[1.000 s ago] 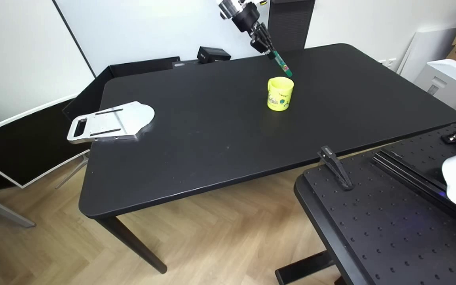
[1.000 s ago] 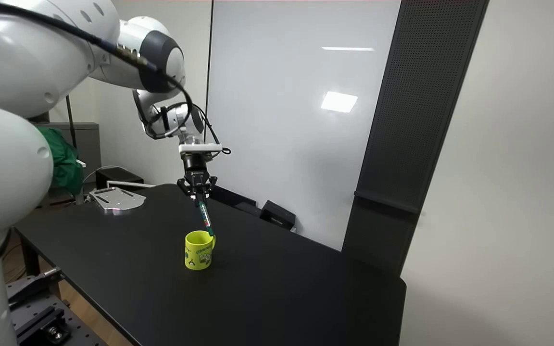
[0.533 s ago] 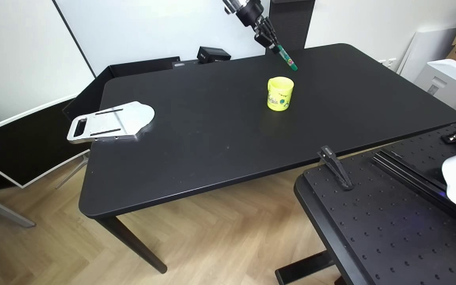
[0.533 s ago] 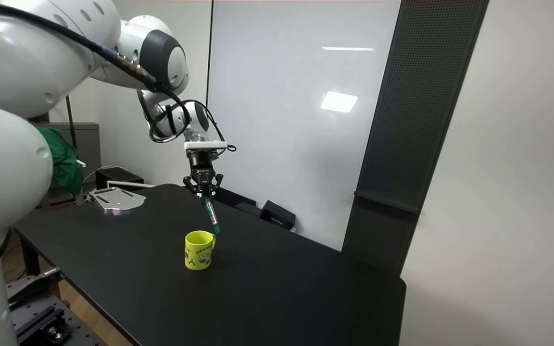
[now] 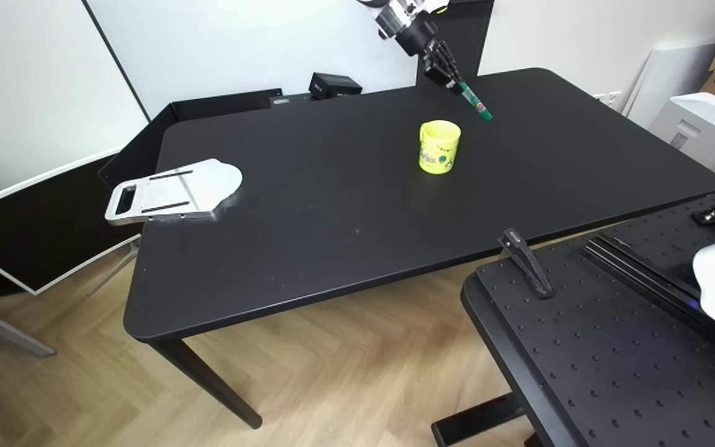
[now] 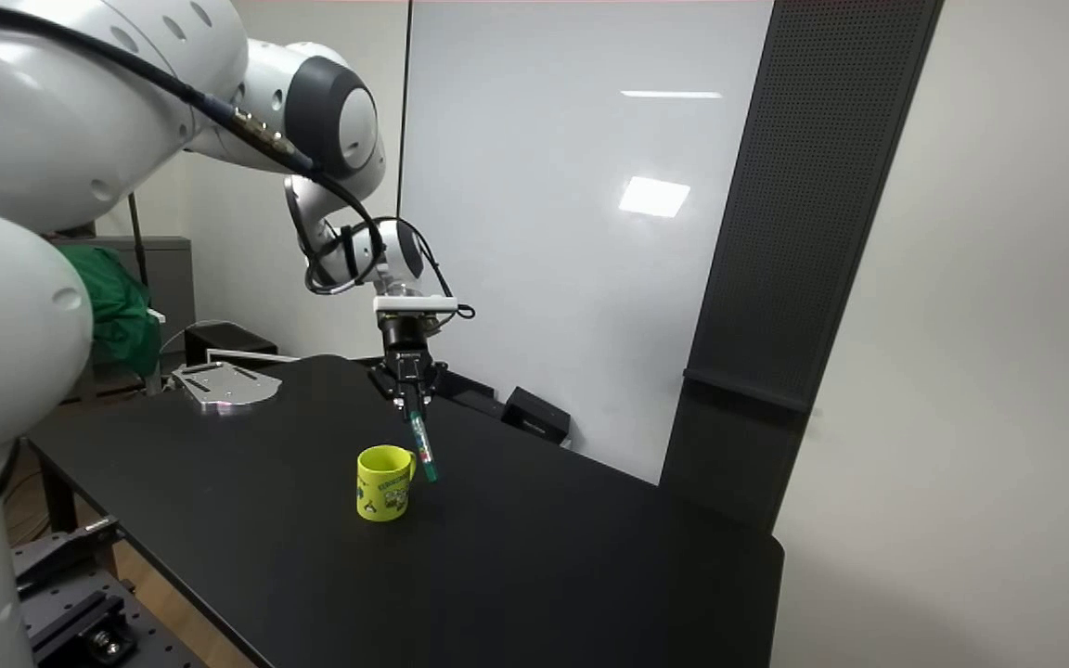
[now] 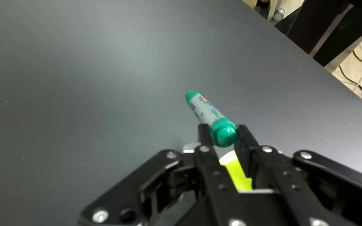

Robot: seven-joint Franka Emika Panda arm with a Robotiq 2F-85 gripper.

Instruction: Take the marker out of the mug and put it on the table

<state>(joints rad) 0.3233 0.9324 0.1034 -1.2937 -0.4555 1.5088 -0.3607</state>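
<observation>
My gripper (image 5: 457, 87) is shut on the green marker (image 5: 476, 102) by one end; the other end slants down. In the wrist view the gripper (image 7: 222, 131) pinches the marker (image 7: 206, 110) between its fingertips. The marker is in the air over the black table (image 5: 308, 217), outside the yellow mug. The mug (image 5: 438, 149) stands upright on the table, and it shows in both exterior views (image 6: 382, 487). In the wrist view part of the mug (image 7: 238, 174) shows between the fingers. The gap between marker tip and table is hard to judge.
A white flat tool (image 5: 187, 186) with a handle lies over the table's left edge in an exterior view. A black perforated surface (image 5: 612, 347) with a clamp stands near the table's front edge. A black box (image 5: 334, 85) and a whiteboard (image 6: 581, 186) are behind the table.
The gripper has carried the marker away from above the mug to beside it. It first rose slightly, then came lower in the last half second. The mug has not moved.
</observation>
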